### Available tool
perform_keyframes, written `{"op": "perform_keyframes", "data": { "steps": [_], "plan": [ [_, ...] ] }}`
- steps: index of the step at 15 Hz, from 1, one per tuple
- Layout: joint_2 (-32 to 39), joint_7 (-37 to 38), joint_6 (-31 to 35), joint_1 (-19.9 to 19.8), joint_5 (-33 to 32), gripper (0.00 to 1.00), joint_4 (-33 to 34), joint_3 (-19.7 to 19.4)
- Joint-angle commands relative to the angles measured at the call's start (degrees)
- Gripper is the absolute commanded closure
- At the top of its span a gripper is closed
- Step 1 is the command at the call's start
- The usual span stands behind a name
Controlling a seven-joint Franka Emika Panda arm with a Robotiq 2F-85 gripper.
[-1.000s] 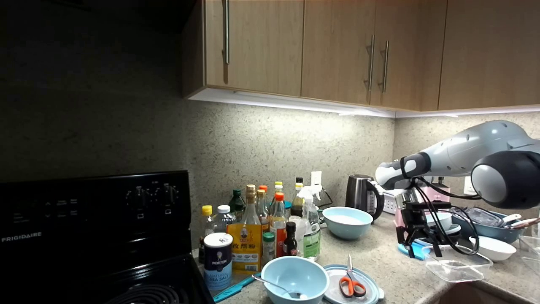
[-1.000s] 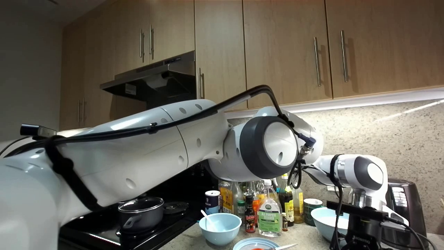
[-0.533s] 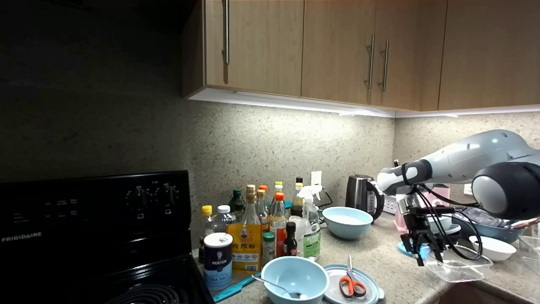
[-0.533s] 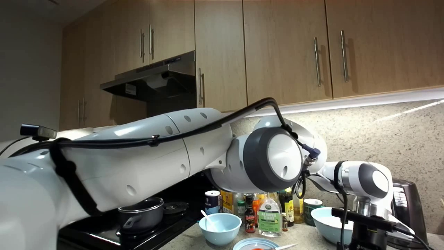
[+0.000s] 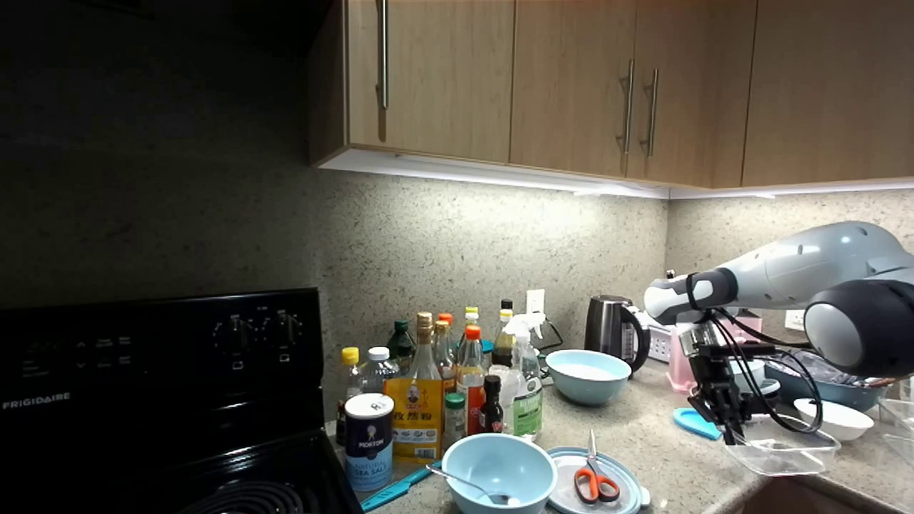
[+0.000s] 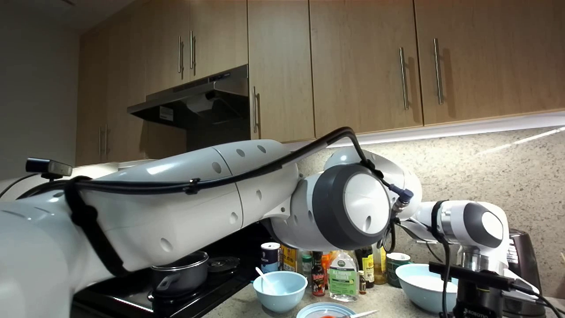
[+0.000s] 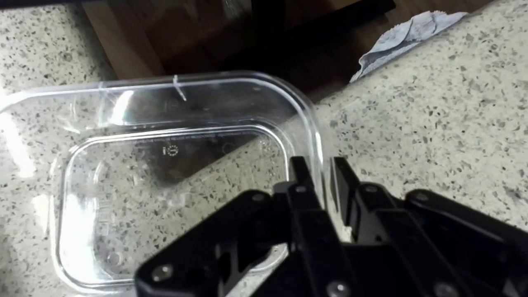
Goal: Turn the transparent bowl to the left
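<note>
The transparent bowl appears as a clear rectangular container (image 5: 792,460) at the counter's edge in an exterior view, and its see-through base (image 7: 123,185) fills the left of the wrist view. My gripper (image 7: 318,160) straddles its rim near a corner. One finger (image 7: 303,173) sits inside the wall, the other (image 7: 346,175) outside. The fingers are drawn close together, with the rim nearer the inner one and a narrow gap toward the outer one. In an exterior view the gripper (image 5: 732,434) points down at the container's near-left corner; elsewhere its fingertips fall below the frame.
Behind the container stand a white bowl (image 5: 842,420) and a blue-grey basin (image 5: 828,391). A bright blue flat item (image 5: 696,422) lies to its left. Farther left are a pale blue bowl (image 5: 589,385) and a kettle (image 5: 605,325). The counter drops off beyond the container, beside a grey cloth (image 7: 406,37).
The gripper has come down from above the container onto its rim. Its fingers have drawn in from wide apart to a narrow gap. The container has slid slightly right in an exterior view.
</note>
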Motion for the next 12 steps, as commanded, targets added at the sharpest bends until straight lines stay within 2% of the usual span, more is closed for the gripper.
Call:
{"op": "perform_keyframes", "data": {
  "steps": [1, 2, 8, 12],
  "plan": [
    [-3.07, 3.68, 0.61, 0.87, 0.16, 1.00, -0.50, -0.74],
    [-3.65, 4.16, 0.79, 1.11, 0.07, 0.96, -0.34, -0.83],
    [-6.77, 6.75, -0.44, 3.18, -0.81, 0.96, -0.08, -1.30],
    [-8.33, 1.59, -3.85, 7.82, -5.59, 0.96, -0.82, -3.12]
  ]
}}
